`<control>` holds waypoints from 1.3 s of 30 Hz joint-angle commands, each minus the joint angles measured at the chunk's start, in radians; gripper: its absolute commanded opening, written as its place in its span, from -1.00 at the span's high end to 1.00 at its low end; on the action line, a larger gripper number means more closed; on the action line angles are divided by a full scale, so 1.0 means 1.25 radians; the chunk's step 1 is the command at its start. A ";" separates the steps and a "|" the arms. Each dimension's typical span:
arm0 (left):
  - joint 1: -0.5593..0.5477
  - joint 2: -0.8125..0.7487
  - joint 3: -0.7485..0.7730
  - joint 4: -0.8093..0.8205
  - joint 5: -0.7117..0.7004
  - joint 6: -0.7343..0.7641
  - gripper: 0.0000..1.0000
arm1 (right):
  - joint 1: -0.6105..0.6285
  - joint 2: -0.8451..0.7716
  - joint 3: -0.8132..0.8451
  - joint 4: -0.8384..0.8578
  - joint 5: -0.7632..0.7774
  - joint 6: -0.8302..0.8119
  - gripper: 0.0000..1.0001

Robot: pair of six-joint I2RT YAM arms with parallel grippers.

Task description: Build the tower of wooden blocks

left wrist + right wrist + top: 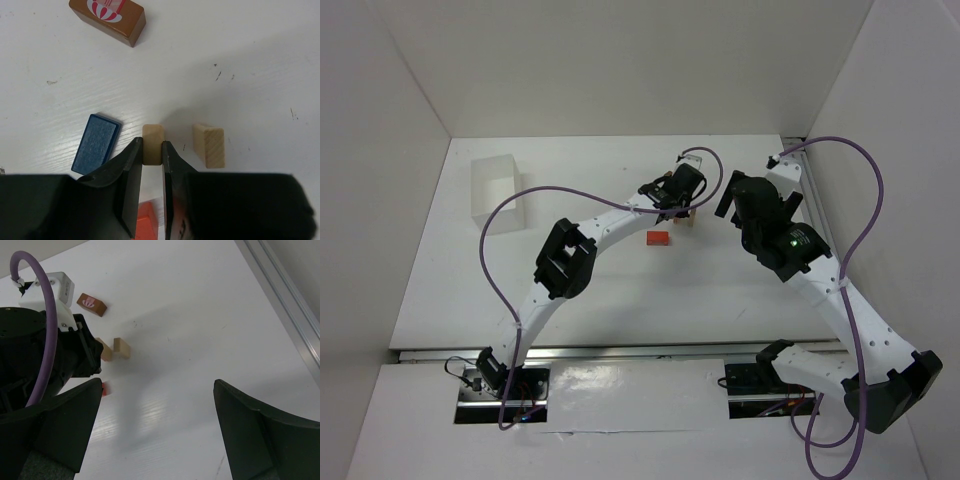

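The left gripper [151, 150] is closed on a pale block [152, 137], one black finger pressed against each of its long sides. The wrist view does not show whether this block rests on the table [250, 60] or is lifted off it.

Seen from that wrist camera, a second pale block [209, 145] lies just beside the gripped one at 3 o'clock, apart from it. A blue block [96, 143] lies flat at 9 o'clock, angled and close to the left finger. A brown block [109, 15] with a red and white print on its top face lies well away at 11 o'clock. An orange-red block [146, 222] shows at 6 o'clock, partly hidden under the fingers.

In the top view the right gripper [752, 195] hangs at 3 o'clock from the left gripper, near it. Its own camera shows the jaws spread wide with nothing between them. A translucent tub [492, 190] stands well apart at 9 o'clock, near the left wall.
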 commanded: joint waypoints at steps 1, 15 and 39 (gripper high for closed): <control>0.003 0.009 0.002 0.009 0.006 0.007 0.42 | -0.005 -0.009 0.003 -0.004 0.007 0.002 -0.98; 0.003 -0.024 -0.005 0.009 0.006 0.015 -0.30 | -0.005 0.000 0.003 -0.004 -0.001 0.002 -0.98; 0.084 -0.242 -0.160 -0.016 0.069 0.010 -0.61 | -0.005 0.022 -0.004 0.011 -0.045 0.002 -0.98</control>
